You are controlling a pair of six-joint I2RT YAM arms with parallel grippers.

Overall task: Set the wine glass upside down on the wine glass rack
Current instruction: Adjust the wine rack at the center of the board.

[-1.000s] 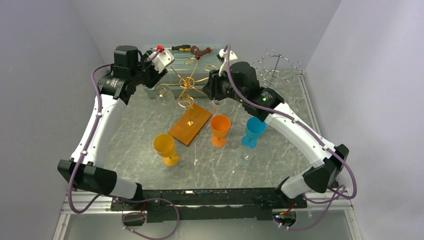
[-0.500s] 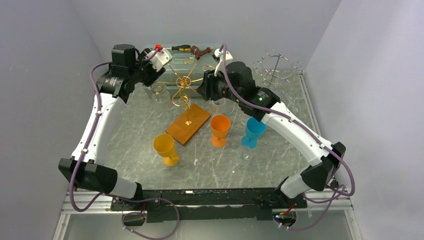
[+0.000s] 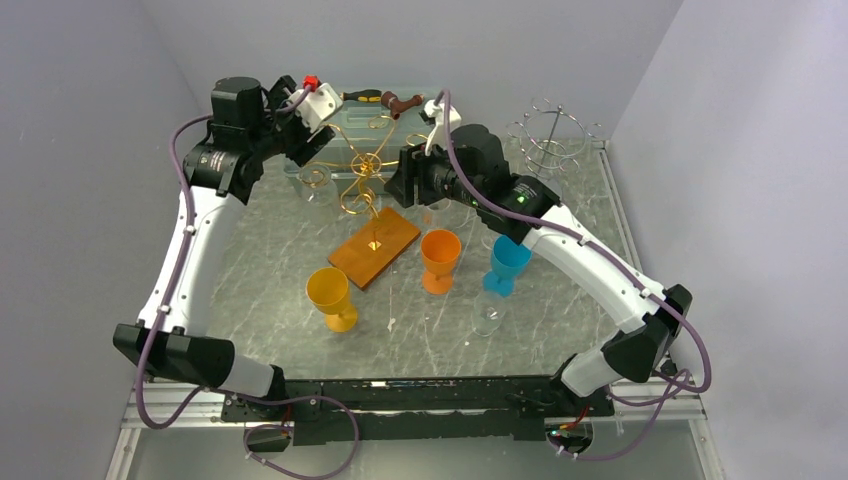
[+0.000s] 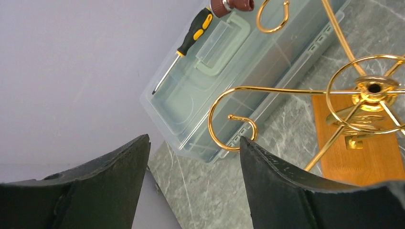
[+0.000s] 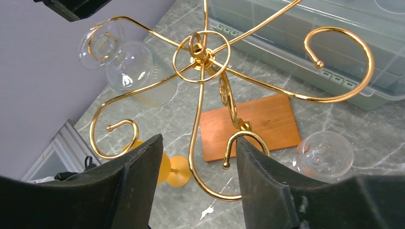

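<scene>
The gold wire wine glass rack (image 3: 366, 166) stands on a wooden base (image 3: 390, 248) mid-table. A clear wine glass (image 3: 316, 184) hangs upside down on its left arm; in the right wrist view its foot sits in the gold curl above the bowl (image 5: 139, 72). My left gripper (image 3: 312, 140) hovers above and behind that glass, open and empty (image 4: 193, 138). My right gripper (image 3: 397, 182) is over the rack's right side, open (image 5: 198, 138), with a rack arm (image 5: 239, 136) showing below between its fingers. Another clear glass (image 5: 325, 152) sits right of the base.
Yellow (image 3: 332, 295), orange (image 3: 440, 258), blue (image 3: 507, 262) and clear (image 3: 488, 315) glasses stand in front of the rack. A clear plastic box (image 4: 224, 71) with a screwdriver (image 4: 184, 45) lies at the back. A silver wire rack (image 3: 553, 135) stands back right.
Both grippers have opened wider. The left one has risen and drawn back from the hanging clear glass. The right arm has shifted left over the rack.
</scene>
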